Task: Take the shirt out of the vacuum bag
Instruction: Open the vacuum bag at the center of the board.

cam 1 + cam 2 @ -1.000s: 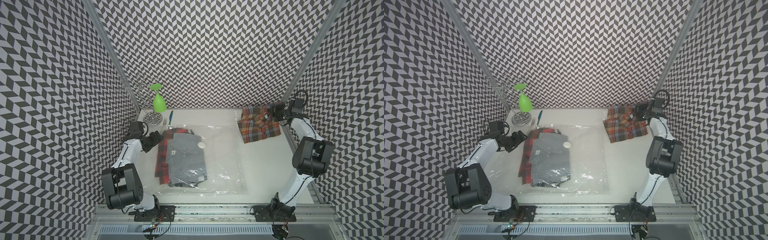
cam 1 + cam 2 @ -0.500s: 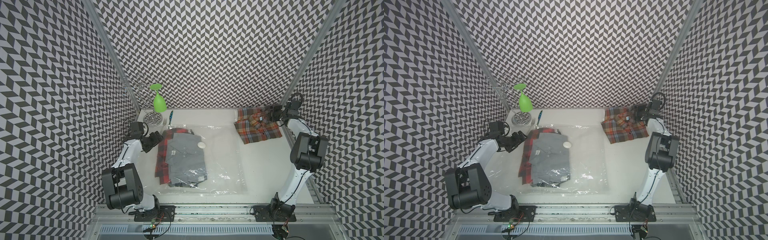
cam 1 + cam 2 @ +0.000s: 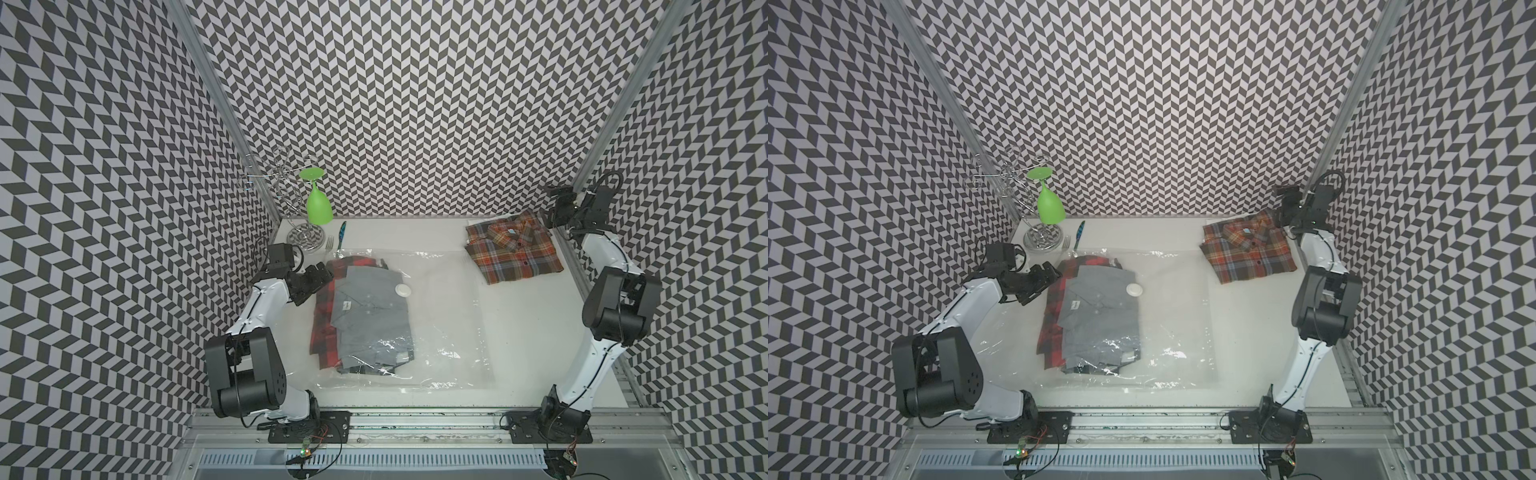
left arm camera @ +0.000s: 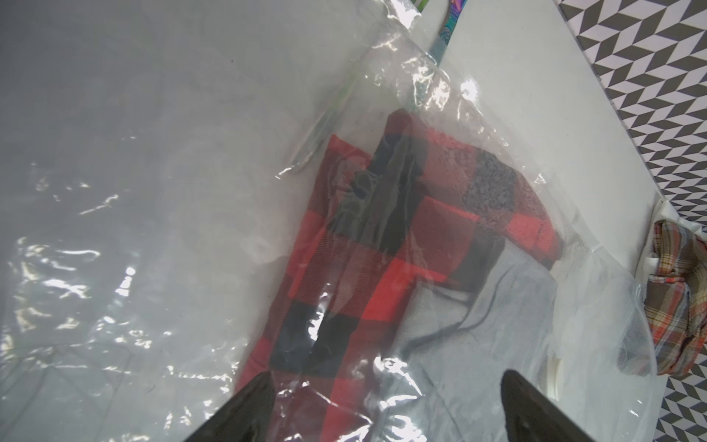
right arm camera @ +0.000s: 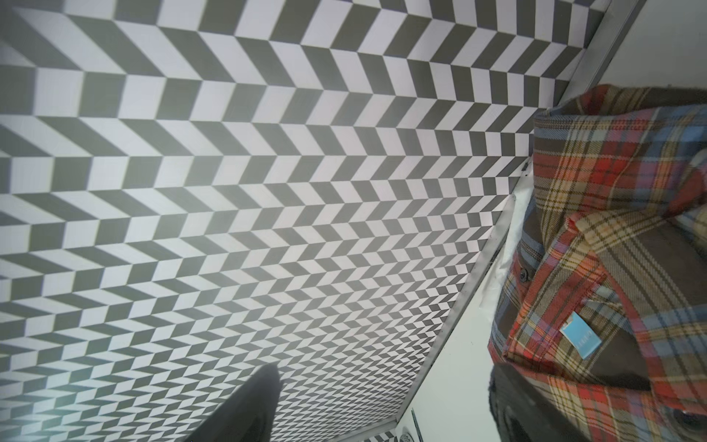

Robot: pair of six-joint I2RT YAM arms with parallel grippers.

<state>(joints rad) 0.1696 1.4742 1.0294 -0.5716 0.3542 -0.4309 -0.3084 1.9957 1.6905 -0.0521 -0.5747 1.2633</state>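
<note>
Right gripper (image 3: 555, 206) wider, beside one shirt (image 3: 515, 255)

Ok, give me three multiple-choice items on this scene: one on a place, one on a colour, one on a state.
1. Where does the orange plaid shirt lie?
A) on the table, outside the vacuum bag
B) inside the bag
C) folded under the bag

2. What colour is the glass hanging on the wire rack?
A) blue
B) green
C) red

3. How is the left claw?
A) shut on the bag
B) shut on the orange shirt
C) open

Answers:
1 A: it lies near the far right corner with no plastic over it.
2 B: the upturned glass is bright green.
3 C: the left wrist view shows its fingers wide apart.
</note>
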